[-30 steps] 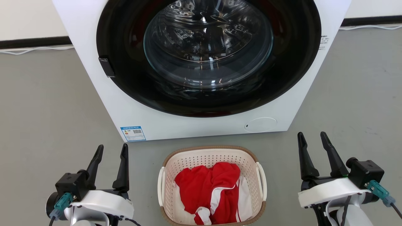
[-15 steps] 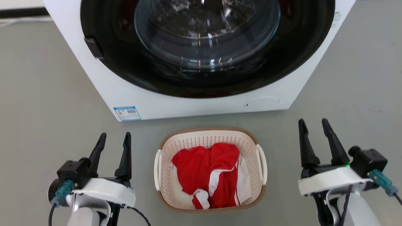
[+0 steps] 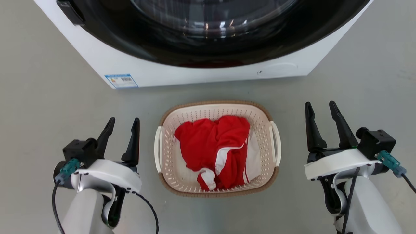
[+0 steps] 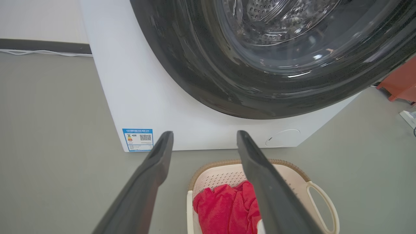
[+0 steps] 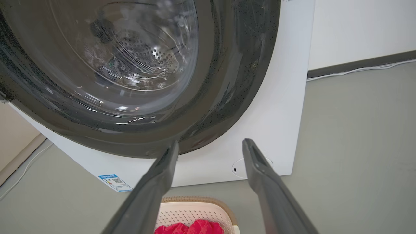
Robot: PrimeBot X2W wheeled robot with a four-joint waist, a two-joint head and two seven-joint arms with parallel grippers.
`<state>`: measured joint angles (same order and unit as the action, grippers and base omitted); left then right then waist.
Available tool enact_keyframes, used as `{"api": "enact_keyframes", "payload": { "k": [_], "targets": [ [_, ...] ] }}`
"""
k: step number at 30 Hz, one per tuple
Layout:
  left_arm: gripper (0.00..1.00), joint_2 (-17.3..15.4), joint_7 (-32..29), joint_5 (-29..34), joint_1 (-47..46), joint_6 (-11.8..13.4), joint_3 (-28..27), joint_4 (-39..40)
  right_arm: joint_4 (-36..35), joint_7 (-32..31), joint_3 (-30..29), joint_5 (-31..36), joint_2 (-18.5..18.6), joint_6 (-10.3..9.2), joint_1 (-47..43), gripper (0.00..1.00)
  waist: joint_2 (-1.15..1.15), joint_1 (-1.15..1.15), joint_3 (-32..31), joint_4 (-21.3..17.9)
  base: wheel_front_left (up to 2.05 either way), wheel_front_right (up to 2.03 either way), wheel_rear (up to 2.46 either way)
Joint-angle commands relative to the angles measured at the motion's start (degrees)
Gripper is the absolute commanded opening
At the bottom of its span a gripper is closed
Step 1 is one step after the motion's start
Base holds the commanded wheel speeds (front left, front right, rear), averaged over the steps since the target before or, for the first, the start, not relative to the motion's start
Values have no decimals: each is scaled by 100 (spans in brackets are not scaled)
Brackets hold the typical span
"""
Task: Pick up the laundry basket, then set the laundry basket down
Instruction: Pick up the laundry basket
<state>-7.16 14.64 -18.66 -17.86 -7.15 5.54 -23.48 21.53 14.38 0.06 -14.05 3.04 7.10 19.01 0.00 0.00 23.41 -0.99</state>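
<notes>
The perforated cream basket (image 3: 216, 104), woven-rimmed, is flanked at nine and three o'clock by the left gripper (image 3: 124, 120) and right gripper (image 3: 319, 104), both spread, empty.

Plain grey floor (image 3: 48, 97), white front-loading washer (image 3: 195, 74) standing on it, dark round glass door (image 3: 211, 48), blue label (image 3: 121, 81) at lower front corner, white wall (image 4: 39, 19) behind, dark baseboard (image 4: 42, 45), white cable (image 4: 42, 52) along its foot.

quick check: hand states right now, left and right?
Left hand: open, empty, beside the cream perforated plastic laundry basket with a brown woven-look rim, not touching it.
Right hand: open, empty, on the basket's other side.
</notes>
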Motion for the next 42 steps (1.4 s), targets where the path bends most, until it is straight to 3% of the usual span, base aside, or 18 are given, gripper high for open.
{"api": "enact_keyframes", "payload": {
  "k": [1, 24, 42],
  "targets": [
    [100, -135, 36, -78, -222, -34, -108, 4, -37, 62, 122, 38, -13, 39, 112, 100, 0, 0, 198, 20, 0, 0, 0],
    [100, -343, 36, -842, -1794, -34, 1117, -1712, 1812, 62, 110, 178, -6, 39, 1211, 100, 0, 0, 1774, 178, 0, 0, 0],
    [100, -425, 36, -1713, -2852, -34, 2106, -3168, 2901, 62, 480, 104, -15, 39, 2070, 100, 0, 0, 2646, -4, 0, 0, 0]
  ]
}}
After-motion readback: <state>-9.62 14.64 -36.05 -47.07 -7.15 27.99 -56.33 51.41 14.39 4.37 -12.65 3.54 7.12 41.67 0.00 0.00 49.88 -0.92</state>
